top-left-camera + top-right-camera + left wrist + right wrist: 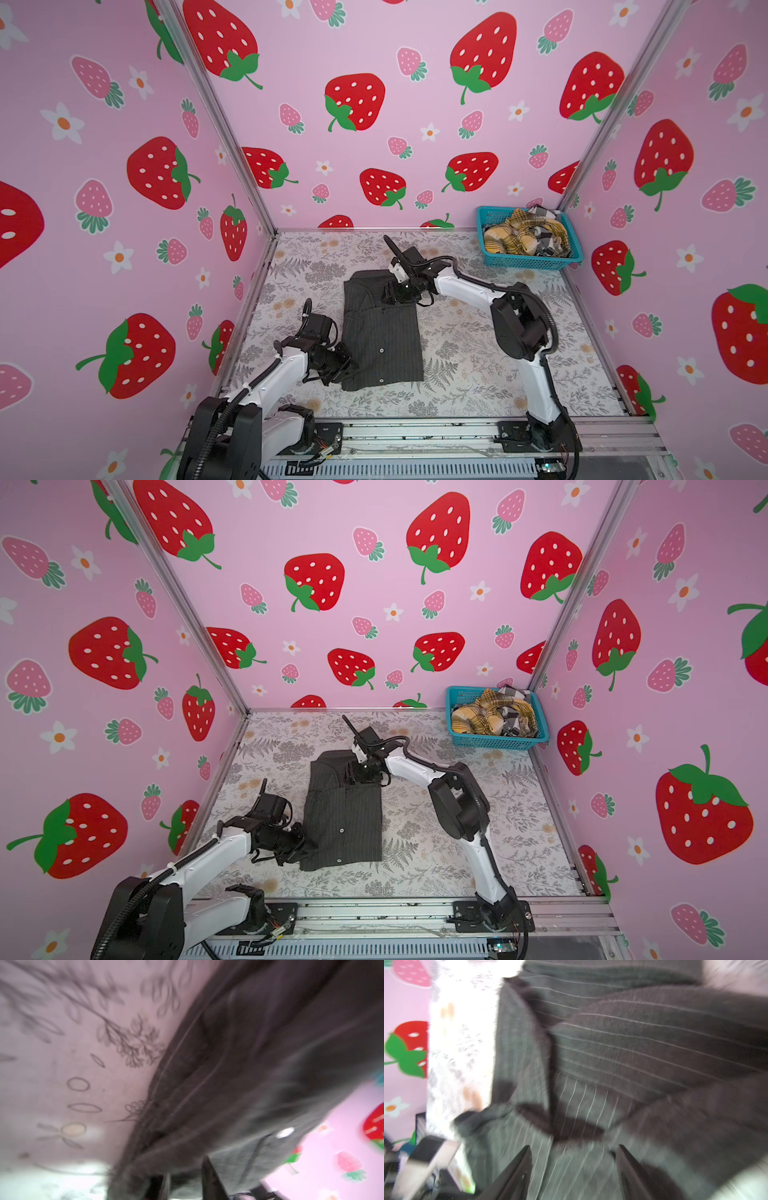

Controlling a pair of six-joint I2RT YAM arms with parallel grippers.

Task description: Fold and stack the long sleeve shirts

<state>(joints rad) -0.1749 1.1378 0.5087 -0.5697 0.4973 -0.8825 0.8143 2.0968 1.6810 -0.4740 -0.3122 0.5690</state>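
**Step in hand (judged):** finishing the fold of the charcoal pinstriped shirt (382, 332). It lies as a rectangle directly under the right gripper (390, 293), with one edge touching the left gripper (347, 368).

**Grippers:** the right jaws stand apart over the cloth and hold nothing. The left grip cannot be told, as its wrist view is blurred.

**Next move:** it calls for both arms to lift clear without dragging the fold, then go on folding the same shirt.

**Views:** only the top views show the basket and the mustard plaid shirt (519, 237) inside it. Only the wrist views show the jaw gaps.
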